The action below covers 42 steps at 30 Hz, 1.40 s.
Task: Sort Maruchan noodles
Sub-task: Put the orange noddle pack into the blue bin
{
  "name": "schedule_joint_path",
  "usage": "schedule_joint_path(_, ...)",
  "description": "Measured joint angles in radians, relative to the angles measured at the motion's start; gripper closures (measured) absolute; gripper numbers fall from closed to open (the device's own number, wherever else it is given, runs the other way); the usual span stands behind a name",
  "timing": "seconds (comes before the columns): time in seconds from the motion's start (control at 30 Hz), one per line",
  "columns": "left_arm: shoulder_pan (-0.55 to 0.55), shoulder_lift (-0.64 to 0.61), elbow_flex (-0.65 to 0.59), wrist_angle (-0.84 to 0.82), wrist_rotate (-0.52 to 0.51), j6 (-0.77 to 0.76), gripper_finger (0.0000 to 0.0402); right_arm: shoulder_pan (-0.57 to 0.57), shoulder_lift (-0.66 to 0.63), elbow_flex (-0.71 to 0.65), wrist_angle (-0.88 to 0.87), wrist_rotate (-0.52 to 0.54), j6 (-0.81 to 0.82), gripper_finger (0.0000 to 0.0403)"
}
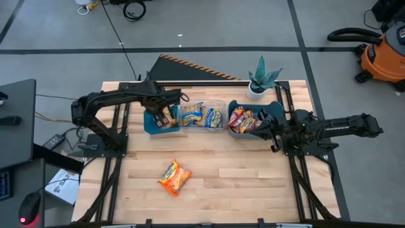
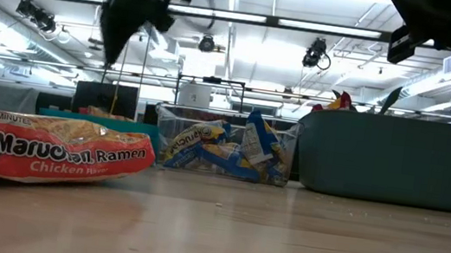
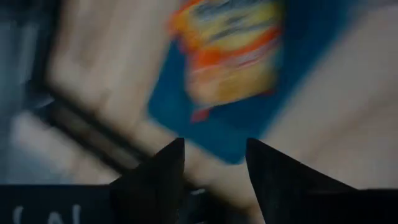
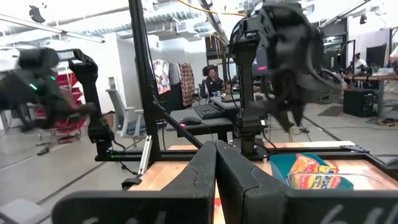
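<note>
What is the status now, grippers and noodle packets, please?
Left gripper open, empty, above the teal bin holding a packet. Right gripper shut, empty, beside the right bin. One orange packet lying loose on the table, unobstructed.

The wooden table (image 1: 240, 183) stands on a grey concrete floor (image 1: 209, 25) crossed by dark seams. A potted plant (image 1: 261, 79) sits at the table's far edge. An orange shop vacuum (image 1: 380, 54) stands at the far right. Overhead strip lights (image 2: 326, 28) run along the ceiling. A seated person (image 4: 213, 79) occupies a desk beyond the table.
</note>
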Motion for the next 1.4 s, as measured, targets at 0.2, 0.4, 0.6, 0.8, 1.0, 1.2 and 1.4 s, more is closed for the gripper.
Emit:
schedule_joint_path(0.2, -0.171, 0.001, 0.084, 0.135, 0.256, -0.124, 0.0234, 0.000, -0.005, 0.000, 0.001, 0.001, -0.036, 0.0389)
schedule_joint_path(0.4, -0.417, 0.027, 0.083, 0.238, 0.278, -0.275, 0.0235, 0.000, -0.005, 0.000, 0.007, 0.001, -0.037, 0.0389)
schedule_joint_path(0.6, -0.572, 0.058, 0.073, 0.352, 0.225, -0.481, 0.0235, 0.000, -0.005, 0.000, 0.027, 0.002, -0.037, 0.0389)
schedule_joint_path(0.8, -0.636, 0.127, 0.075, 0.433, 0.180, -0.522, 0.0235, 0.000, -0.001, 0.000, 0.039, 0.006, -0.026, 0.0389)
schedule_joint_path(1.0, -0.625, 0.236, 0.074, 0.527, 0.254, -0.432, 0.0235, 0.000, 0.007, 0.000, 0.045, 0.033, -0.027, 0.0389)
schedule_joint_path(1.2, -0.614, 0.317, 0.074, 0.615, 0.275, -0.251, 0.0235, 0.000, 0.007, 0.000, 0.044, 0.035, -0.029, 0.0389)
schedule_joint_path(1.4, -0.603, 0.387, 0.074, 0.615, 0.317, -0.098, 0.0235, 0.000, 0.007, 0.000, 0.045, 0.038, -0.029, 0.0389)
